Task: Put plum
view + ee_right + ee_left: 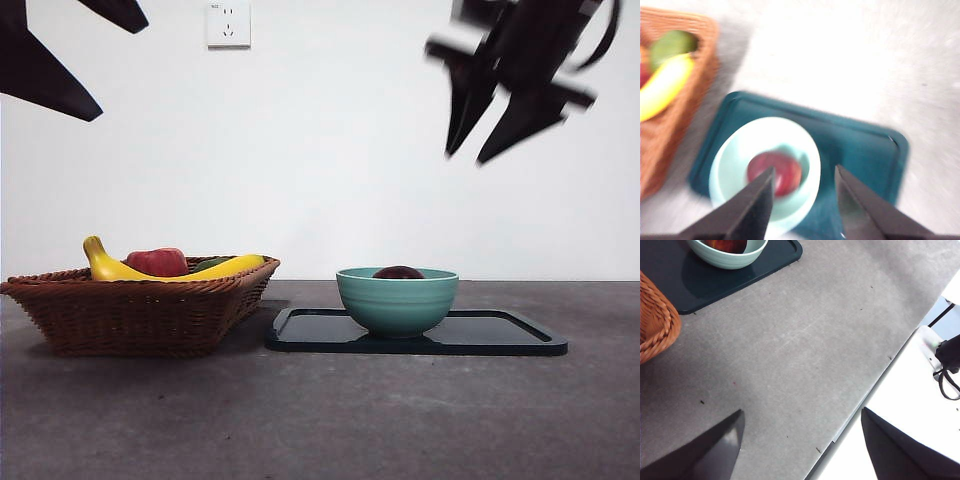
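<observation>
The plum (398,272) sits inside a teal bowl (397,300) on a dark tray (500,335), open table (320,420) in front. High above, the right hand (490,135) hangs open and empty. A basket (140,310) stands just left; the left hand (800,440), open and empty, waits.

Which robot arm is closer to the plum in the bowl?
Probably the right. The right gripper hangs open above the bowl holding the plum; the left gripper is over bare table.
</observation>
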Robot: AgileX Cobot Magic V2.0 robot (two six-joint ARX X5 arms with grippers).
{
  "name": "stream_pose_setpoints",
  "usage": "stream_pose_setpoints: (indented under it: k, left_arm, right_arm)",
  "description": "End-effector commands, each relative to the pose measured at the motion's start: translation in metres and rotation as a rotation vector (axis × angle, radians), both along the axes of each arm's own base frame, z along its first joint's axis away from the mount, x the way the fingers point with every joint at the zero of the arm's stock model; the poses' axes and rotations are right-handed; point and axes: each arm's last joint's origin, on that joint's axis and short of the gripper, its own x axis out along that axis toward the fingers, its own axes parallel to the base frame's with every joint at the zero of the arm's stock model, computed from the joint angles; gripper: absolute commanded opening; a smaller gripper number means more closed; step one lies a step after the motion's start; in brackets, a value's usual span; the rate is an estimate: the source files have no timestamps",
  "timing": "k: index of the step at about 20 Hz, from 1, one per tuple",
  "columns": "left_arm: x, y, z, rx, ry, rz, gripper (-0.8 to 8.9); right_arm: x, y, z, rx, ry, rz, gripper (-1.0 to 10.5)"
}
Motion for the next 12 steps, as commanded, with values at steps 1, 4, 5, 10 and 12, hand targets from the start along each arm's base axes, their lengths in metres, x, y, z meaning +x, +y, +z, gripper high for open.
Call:
stream_pose_setpoints:
  k: [1, 4, 5, 10, 12]
  left_arm:
    - [0.000, -0.001, 0.004, -0.013, -0.008, -0.003, 3.74]
    - [0.000, -0.001, 0.004, -0.013, -0.008, -0.003, 3.74]
    - [0.000, -0.001, 0.004, -0.013, -0.008, -0.003, 3.74]
    - [0.000, -0.001, 0.003, -0.013, -0.008, -0.003, 3.74]
    - [0.000, -0.001, 0.003, -0.012, -0.007, -0.003, 3.74]
  right_arm:
    - [-0.026, -0.005, 0.029, -0.020, -0.052, 0.050, 1.9]
    - [-0.066, -0.018, 0.054, -0.028, -0.071, 0.071, 1.9]
    - [-0.078, -0.021, 0.059, -0.014, -0.076, 0.084, 1.9]
    - [-0.137, -0.037, 0.044, 0.046, -0.095, 0.147, 1.9]
    - [-0.156, -0.041, 0.027, 0.049, -0.089, 0.161, 1.9]
